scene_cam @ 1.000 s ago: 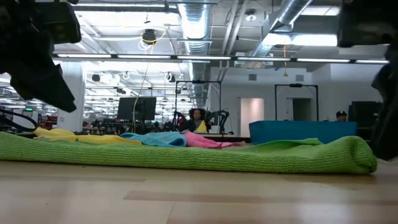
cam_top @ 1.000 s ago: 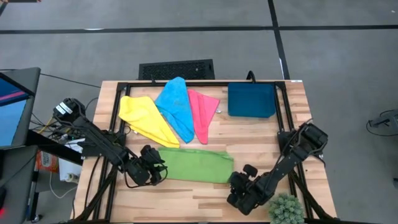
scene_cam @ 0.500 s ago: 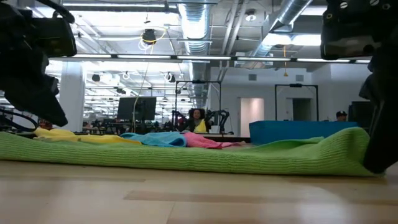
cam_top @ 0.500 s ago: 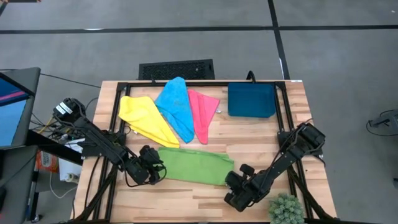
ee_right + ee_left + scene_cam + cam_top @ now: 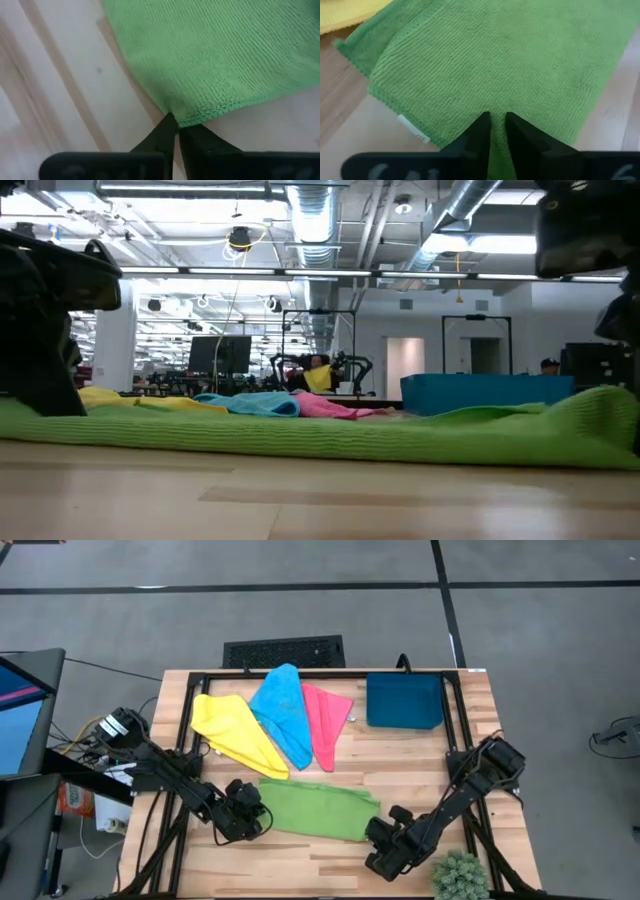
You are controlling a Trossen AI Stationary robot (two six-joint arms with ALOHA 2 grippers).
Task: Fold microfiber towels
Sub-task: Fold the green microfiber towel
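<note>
A green towel (image 5: 318, 808), folded to a long strip, lies on the table's near middle; it also shows in the low view (image 5: 300, 435). My left gripper (image 5: 256, 820) is shut on its left end. My right gripper (image 5: 382, 832) is shut on its near right corner. A yellow towel (image 5: 235, 732), a sky-blue towel (image 5: 282, 710) and a pink towel (image 5: 325, 720) lie side by side on the far left half of the table, overlapping at their edges. My left gripper pinches the green towel's left end (image 5: 497, 107) between its two fingers, a little way from the corner with the white label (image 5: 412, 129). It comes from the table's left, slanting down. Two layers show there. The end lies on the table. My right gripper pinches the green towel's near right corner (image 5: 186, 116) between its fingertips (image 5: 167, 129). It comes from the table's near right side, slanting down. The towel's right end (image 5: 600, 405) stands a little raised; the rest lies flat on the table.
A rigid dark blue tray (image 5: 404, 700) sits at the far right. A small green plant (image 5: 460, 875) stands at the near right corner, beside my right arm. Bare wood shows along the near edge and between the tray and the green towel.
My left gripper has come down to the table. My right gripper has closed in on the towel's near right corner. In the low view the towel's right end has risen from a rounded fold to a raised flap.
</note>
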